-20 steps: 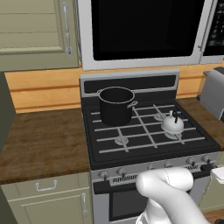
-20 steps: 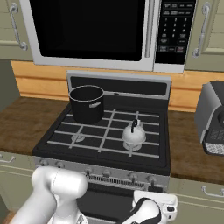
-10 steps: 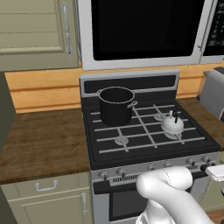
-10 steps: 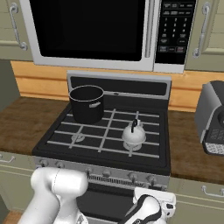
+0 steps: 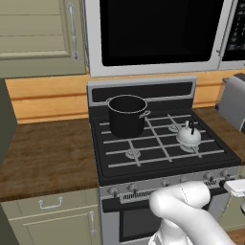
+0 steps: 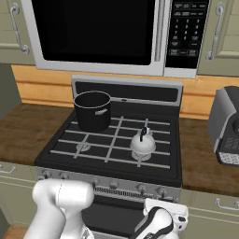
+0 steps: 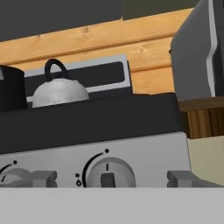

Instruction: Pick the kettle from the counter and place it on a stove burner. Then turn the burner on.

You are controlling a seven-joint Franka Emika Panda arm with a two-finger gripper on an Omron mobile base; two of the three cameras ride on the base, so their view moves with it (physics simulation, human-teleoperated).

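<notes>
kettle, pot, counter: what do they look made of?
Kettle: looks like polished metal, silvery-white sheen, thin black handle. Pot: probably dark coated metal, matte black, faint rim highlight. Counter: wood look, dark brown with visible grain; could be laminate.

the white robot arm (image 5: 184, 210) sits almost where it was a second ago, its white hand (image 6: 163, 219) at the silver stove's front knob panel (image 6: 107, 184).

Kettle (image 7: 60, 92) atop stove, control knob (image 7: 107, 173) below, counter (image 7: 202, 119) right.
</notes>
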